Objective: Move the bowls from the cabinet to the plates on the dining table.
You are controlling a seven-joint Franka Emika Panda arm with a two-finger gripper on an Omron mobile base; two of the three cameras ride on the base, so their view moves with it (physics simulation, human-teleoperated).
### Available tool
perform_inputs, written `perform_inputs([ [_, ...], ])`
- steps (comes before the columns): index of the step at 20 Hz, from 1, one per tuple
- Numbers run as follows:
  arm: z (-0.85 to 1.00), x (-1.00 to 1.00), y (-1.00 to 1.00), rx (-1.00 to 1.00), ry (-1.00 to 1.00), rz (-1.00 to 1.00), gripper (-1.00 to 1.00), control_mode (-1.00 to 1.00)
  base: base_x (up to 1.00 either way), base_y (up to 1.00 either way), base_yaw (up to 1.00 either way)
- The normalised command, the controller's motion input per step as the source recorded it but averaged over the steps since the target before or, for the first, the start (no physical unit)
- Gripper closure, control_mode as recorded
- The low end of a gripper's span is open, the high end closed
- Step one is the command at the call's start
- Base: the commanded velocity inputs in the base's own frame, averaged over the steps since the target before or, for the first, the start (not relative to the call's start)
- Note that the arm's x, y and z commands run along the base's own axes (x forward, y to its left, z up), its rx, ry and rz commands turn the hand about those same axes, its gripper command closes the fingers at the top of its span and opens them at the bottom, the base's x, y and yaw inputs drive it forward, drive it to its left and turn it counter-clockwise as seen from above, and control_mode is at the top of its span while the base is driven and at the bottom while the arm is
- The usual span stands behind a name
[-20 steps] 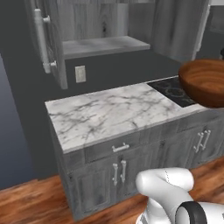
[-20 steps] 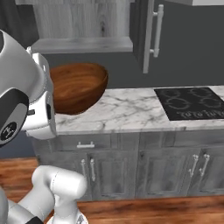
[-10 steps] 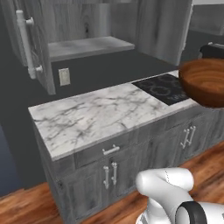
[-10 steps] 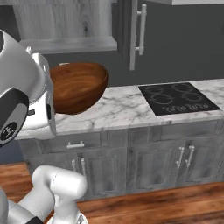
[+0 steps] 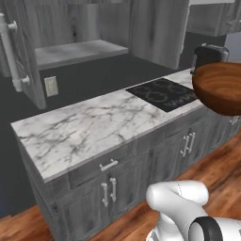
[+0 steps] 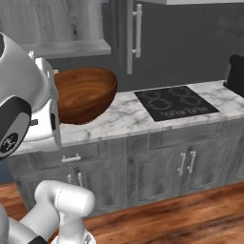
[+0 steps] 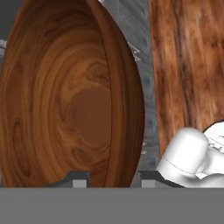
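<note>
one gripper (image 7: 110,178) holds wooden bowl (image 7: 74,96) aloft

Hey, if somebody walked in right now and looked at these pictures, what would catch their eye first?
Most likely the glossy reddish-brown wooden bowl, carried in the air in front of the marble counter, its rim pinched between the jaws in the hand view. Next, the black stove set into the middle of that counter. Above, the open grey cabinet with its long silver handle stands out against the dark wall.
</note>
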Motion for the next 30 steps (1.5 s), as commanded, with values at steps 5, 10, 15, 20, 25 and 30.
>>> perform_inputs([
  [5, 0.00, 0.00, 0.00, 0.00, 0.00, 0.00, 1.00, 1.00, 0.00, 0.02, -0.25],
  [10, 0.00, 0.00, 0.00, 0.00, 0.00, 0.00, 1.00, 1.00, 0.00, 0.03, -0.25],
  [15, 0.00, 0.00, 0.00, 0.00, 0.00, 0.00, 1.00, 1.00, 0.00, 0.04, -0.25],
  [20, 0.00, 0.00, 0.00, 0.00, 0.00, 0.00, 1.00, 1.00, 0.00, 0.04, -0.25],
  [25, 0.00, 0.00, 0.00, 0.00, 0.00, 0.00, 1.00, 1.00, 0.00, 0.04, -0.25],
  [30, 0.00, 0.00, 0.00, 0.00, 0.00, 0.00, 1.00, 1.00, 0.00, 0.04, -0.25],
])
